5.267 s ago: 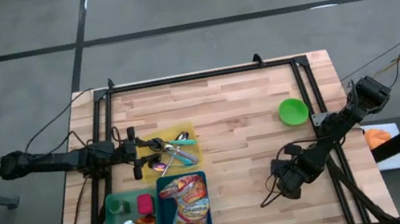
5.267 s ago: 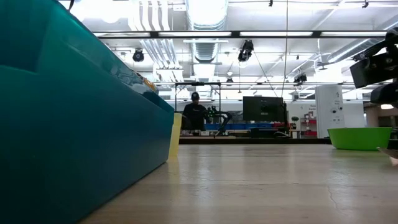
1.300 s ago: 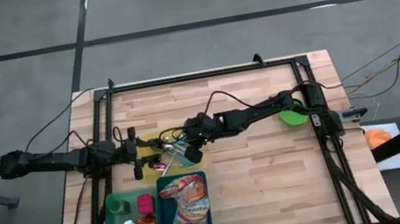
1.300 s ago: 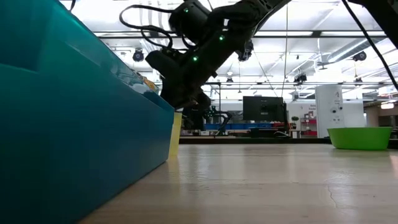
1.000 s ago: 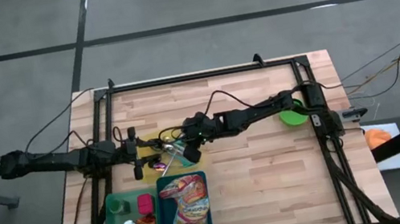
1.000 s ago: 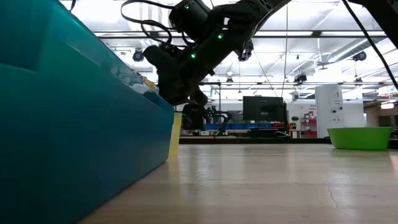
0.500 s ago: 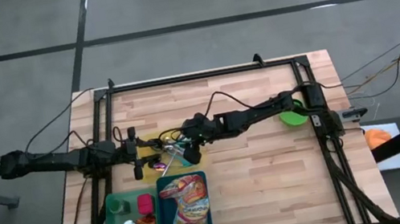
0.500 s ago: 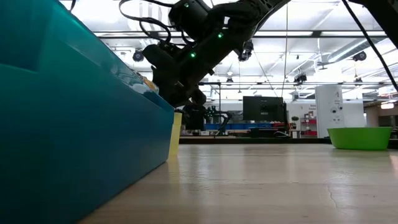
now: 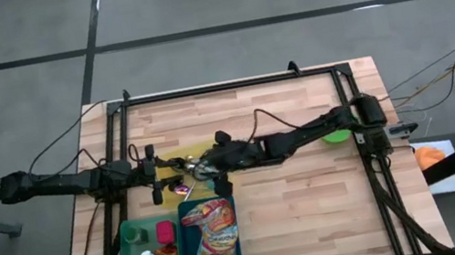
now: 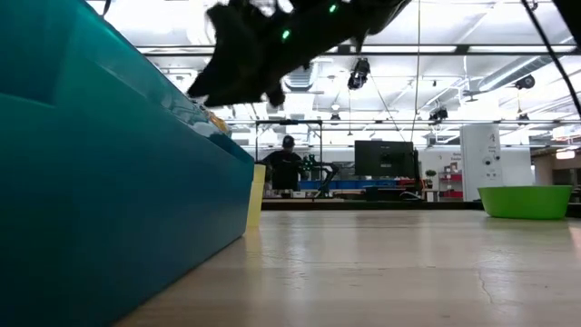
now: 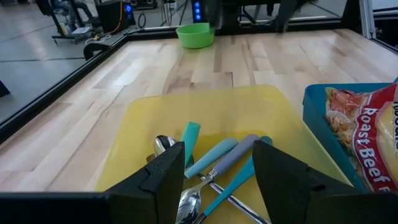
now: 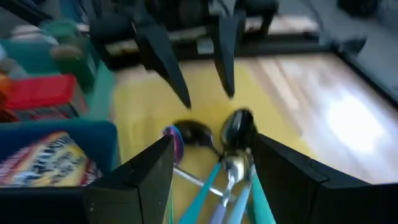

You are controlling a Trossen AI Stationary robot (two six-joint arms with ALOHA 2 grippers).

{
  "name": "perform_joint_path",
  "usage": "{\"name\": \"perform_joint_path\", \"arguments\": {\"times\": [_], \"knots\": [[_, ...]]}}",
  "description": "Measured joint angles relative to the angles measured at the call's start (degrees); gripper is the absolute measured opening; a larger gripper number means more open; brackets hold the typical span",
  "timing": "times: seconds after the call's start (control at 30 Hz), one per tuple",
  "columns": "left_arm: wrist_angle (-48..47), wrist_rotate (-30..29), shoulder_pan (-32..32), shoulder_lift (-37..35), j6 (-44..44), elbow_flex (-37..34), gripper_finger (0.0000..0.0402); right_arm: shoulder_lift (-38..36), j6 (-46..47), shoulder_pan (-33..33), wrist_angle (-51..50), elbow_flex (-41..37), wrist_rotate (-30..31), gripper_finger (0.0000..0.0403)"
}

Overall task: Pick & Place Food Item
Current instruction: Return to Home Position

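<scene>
At the worktop's left edge our left gripper [image 9: 166,168] reaches in level over the rim of the yellow bin [image 9: 209,148], its jaws spread wide and empty. In that bin, just in from the left edge, we see the spoons [image 11: 214,158] lying crossed in a heap, with light blue, teal and grey handles. A teal bin [image 9: 211,241] holding a roast beef packet [image 11: 367,124] touches the yellow one. Our right gripper [image 12: 211,142] hangs over the yellow bin facing the left one, jaws parted with nothing between them. Its arm stretches across the worktop from the right edge, covering part of the green bowl [image 9: 337,137] near that edge.
</scene>
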Motion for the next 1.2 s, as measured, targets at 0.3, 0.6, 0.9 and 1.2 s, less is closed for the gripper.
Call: {"name": "perform_joint_path", "arguments": {"times": [0.3,0.6,0.9,1.2], "knots": [[0.00,0.00,0.02,0.00,-0.01,0.00,0.0189,-13.77,-6.25,1.57,30.36,-22.43,-18.17,0.0212],[0.00,0.00,0.00,0.00,0.01,0.00,0.0189,-35.17,-5.41,1.45,31.83,-44.94,-19.38,0.0212],[0.00,0.00,0.00,0.00,0.01,0.00,0.0189,-55.42,-8.32,1.14,31.87,-61.54,-18.27,0.0212],[0.00,0.00,0.02,0.00,0.00,0.00,0.0189,-70.99,-2.96,0.89,31.69,-73.14,-11.57,0.0212]]}}
